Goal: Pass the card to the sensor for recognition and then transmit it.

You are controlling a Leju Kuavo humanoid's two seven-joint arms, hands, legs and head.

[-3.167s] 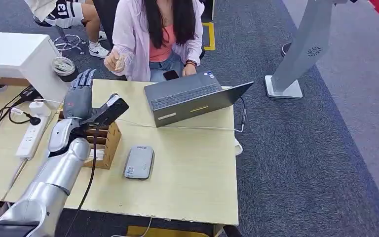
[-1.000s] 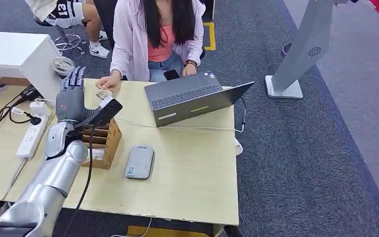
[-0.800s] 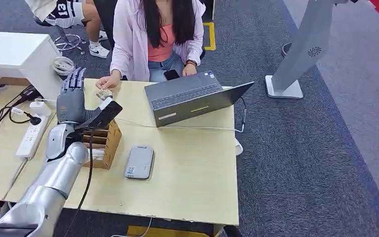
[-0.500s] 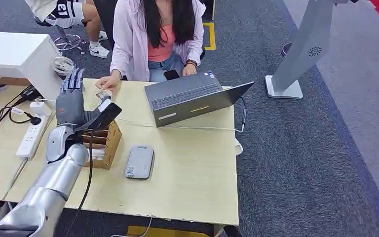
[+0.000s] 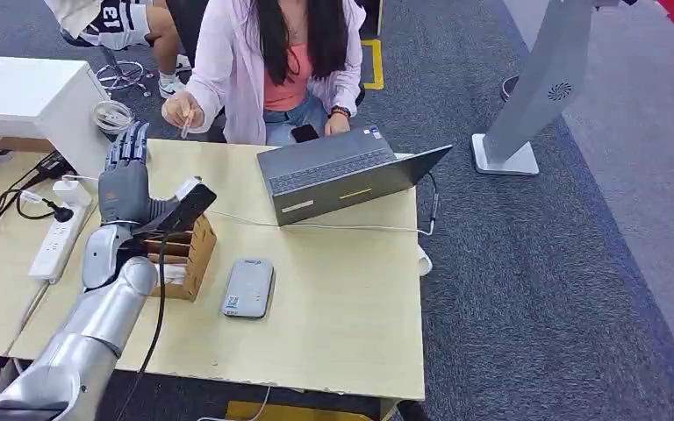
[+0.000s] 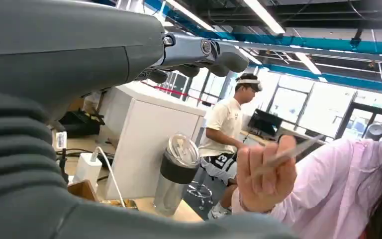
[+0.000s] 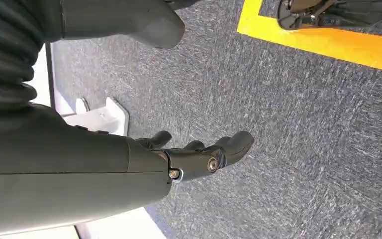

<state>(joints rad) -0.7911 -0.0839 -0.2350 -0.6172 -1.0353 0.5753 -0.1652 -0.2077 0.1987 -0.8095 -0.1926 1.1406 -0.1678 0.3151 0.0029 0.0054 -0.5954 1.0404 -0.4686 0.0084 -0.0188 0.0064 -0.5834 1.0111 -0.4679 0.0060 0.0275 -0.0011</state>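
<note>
The left hand (image 5: 123, 180) is raised above the counter (image 5: 342, 298), fingers extended and apart, with nothing held. The right hand (image 7: 129, 164) is seen in its wrist view above grey carpet, fingers loosely extended and empty.

The card (image 5: 185, 125) is held by a person (image 5: 272, 61) seated at the far side of the counter; it is pinched in the person's raised hand (image 5: 178, 110), well above the counter surface. In the left wrist view the card (image 6: 288, 152) appears edge-on between that hand's fingers.

A wooden holder (image 5: 184, 254) stands on the counter just below the left hand; its contents cannot be determined. The sensor (image 5: 248, 287), a flat grey unit, lies beside the holder. An open laptop (image 5: 342, 175) is placed before the person. A lidded tumbler (image 5: 112, 118) stands near the counter's far left corner.
</note>
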